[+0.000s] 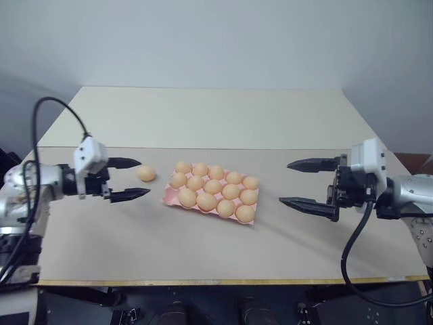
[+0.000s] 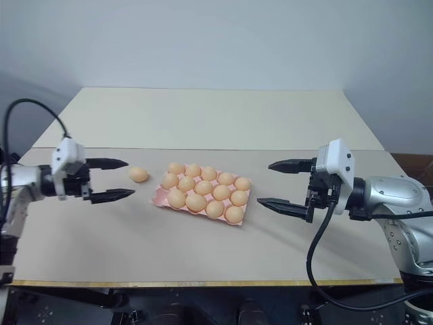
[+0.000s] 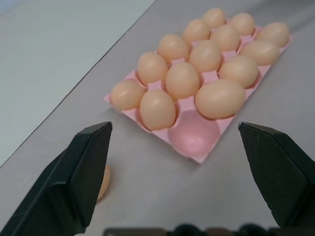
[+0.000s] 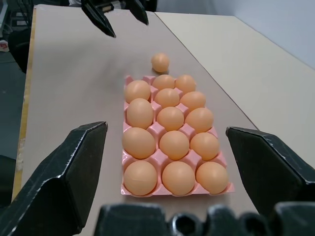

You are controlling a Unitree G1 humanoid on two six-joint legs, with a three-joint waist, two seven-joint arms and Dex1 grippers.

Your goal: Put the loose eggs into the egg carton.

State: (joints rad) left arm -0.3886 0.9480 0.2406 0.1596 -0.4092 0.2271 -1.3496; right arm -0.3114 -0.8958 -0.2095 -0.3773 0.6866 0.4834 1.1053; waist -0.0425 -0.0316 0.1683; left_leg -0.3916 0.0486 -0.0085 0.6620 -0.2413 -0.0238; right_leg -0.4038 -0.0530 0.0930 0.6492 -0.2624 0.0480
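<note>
The pink egg carton (image 1: pixel 169 197) lies mid-table with several tan eggs in its cups. One corner cup (image 3: pixel 194 135), on the side toward my left arm, is bare. A single loose egg (image 1: pixel 146 173) rests on the table just left of the carton. My left gripper (image 1: pixel 144 177) is open, its fingertips reaching the egg's left side and holding nothing. In the left wrist view the egg (image 3: pixel 104 183) peeks out from behind one finger. My right gripper (image 1: pixel 285 183) hovers open to the right of the carton, pointing at it, with nothing between its fingers.
The grey tabletop (image 1: pixel 203 250) ends in a wood-coloured front edge (image 1: pixel 223 282). A paler table surface (image 1: pixel 216 115) adjoins it at the back. A black cable (image 1: pixel 54 108) loops over my left arm, and another (image 1: pixel 352 250) hangs under my right.
</note>
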